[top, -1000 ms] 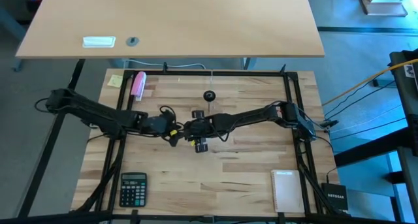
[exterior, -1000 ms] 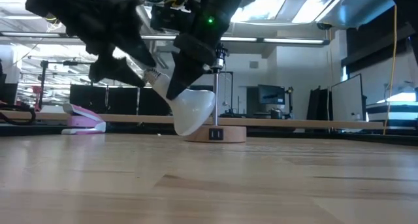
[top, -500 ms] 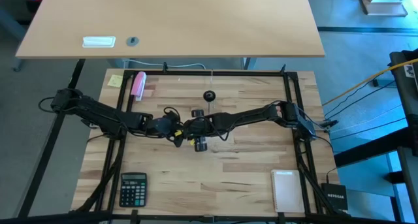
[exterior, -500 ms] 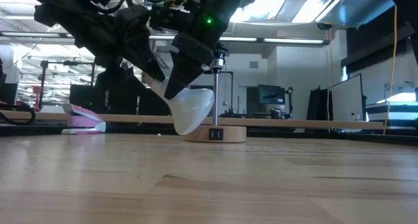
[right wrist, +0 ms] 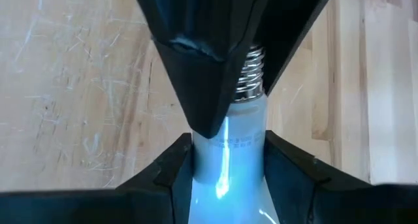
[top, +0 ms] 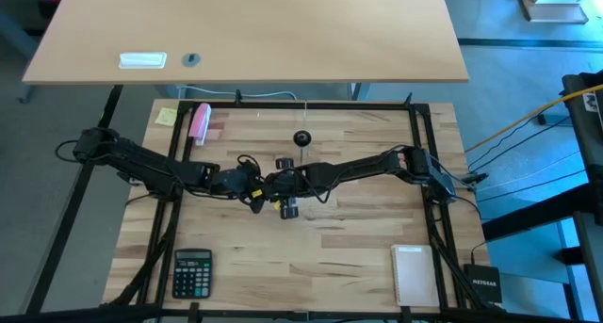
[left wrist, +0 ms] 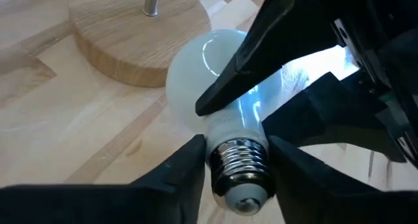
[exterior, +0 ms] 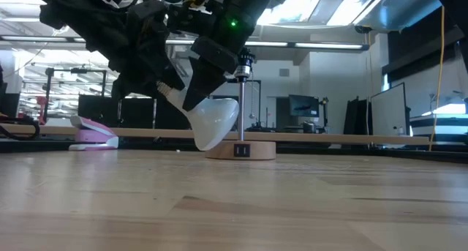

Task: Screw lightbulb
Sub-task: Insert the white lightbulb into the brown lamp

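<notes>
The white lightbulb [exterior: 214,123] hangs tilted over the middle of the table. Its globe is low and its screw base [left wrist: 239,164] points up toward the table's left. My right gripper [right wrist: 225,165] comes from the right and is shut on the bulb. My left gripper [left wrist: 238,160] comes from the left and is shut on the screw base. Just behind the bulb stands a round wooden disc [exterior: 241,149] with a thin metal rod [exterior: 242,97]. Whether the globe touches the table, I cannot tell. My left gripper pinches the metal screw base [left wrist: 230,160] between its two fingers [left wrist: 186,166], one on each side, the end cap sticking out past them. It comes from the table's left. My right gripper pinches the bulb's tapering neck [right wrist: 227,144] just below the threads between its two fingers [right wrist: 171,175]. It comes from the table's right, and the globe hangs tilted below.
The wooden disc [top: 301,137] stands toward the far side of the table's middle. A pink object [top: 200,121] and a yellow note [top: 167,116] lie at the far left. A calculator [top: 192,271] lies near left, and a notebook [top: 413,274] near right.
My left gripper has closed its fingers on the screw base. The bulb and my right gripper have stayed where they were.
</notes>
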### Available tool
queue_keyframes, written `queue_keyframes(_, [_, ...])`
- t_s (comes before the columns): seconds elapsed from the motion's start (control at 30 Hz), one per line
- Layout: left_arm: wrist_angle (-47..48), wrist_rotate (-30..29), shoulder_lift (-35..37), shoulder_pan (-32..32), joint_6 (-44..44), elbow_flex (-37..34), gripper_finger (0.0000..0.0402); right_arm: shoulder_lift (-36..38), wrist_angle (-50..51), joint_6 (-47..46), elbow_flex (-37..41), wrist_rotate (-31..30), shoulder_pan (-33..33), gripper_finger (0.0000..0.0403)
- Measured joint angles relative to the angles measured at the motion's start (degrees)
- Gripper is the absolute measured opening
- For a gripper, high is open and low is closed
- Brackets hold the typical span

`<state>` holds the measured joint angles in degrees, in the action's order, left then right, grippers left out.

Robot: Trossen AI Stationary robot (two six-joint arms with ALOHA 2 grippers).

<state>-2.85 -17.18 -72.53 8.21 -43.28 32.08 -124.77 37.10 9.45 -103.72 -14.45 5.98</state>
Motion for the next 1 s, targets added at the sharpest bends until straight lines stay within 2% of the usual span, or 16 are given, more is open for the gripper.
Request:
queue_keyframes(0.1, [0.1, 0.1, 0.0, 0.0, 1.2, 0.0, 0.0116, 0.0, 0.0, 0.0, 0.0, -0.1, 0.0, 0.0154])
queue_keyframes(0.17, [0.2, 0.1, 0.0, 0.0, 2.0, 0.0, 0.0114, 0.0, 0.0, 0.1, 0.0, -0.1, 0.0, 0.0158])
queue_keyframes(0.37, [1.4, 0.3, -0.1, 0.0, 3.1, -0.1, 0.0114, 0.6, 0.6, 1.0, 0.0, 0.0, 0.0, 0.0253])
queue_keyframes(0.5, [2.6, 0.5, 0.8, 0.0, 4.8, 0.0, 0.0114, 4.0, 5.4, 0.1, 0.0, 1.2, 0.1, 0.0305])
queue_keyframes(0.63, [2.6, 0.5, 4.7, 0.4, 7.9, 0.0, 0.0114, 10.5, 13.7, -1.5, -0.1, 1.6, 0.1, 0.0326])
queue_keyframes(0.77, [2.4, -0.4, 11.5, 1.4, 11.0, 0.0, 0.0114, 18.3, 18.4, -2.0, 3.2, 2.0, 0.0, 0.0327])
queue_keyframes(0.87, [1.7, -3.6, 17.5, 1.9, 15.3, 0.0, 0.0114, 25.7, 16.3, -3.2, 9.7, 0.7, 0.0, 0.0322])
queue_keyframes(1.0, [-2.9, -12.1, 23.8, 1.7, 22.8, 0.0, 0.0114, 37.0, 5.2, -5.0, 22.1, -3.7, 0.0, 0.0314])
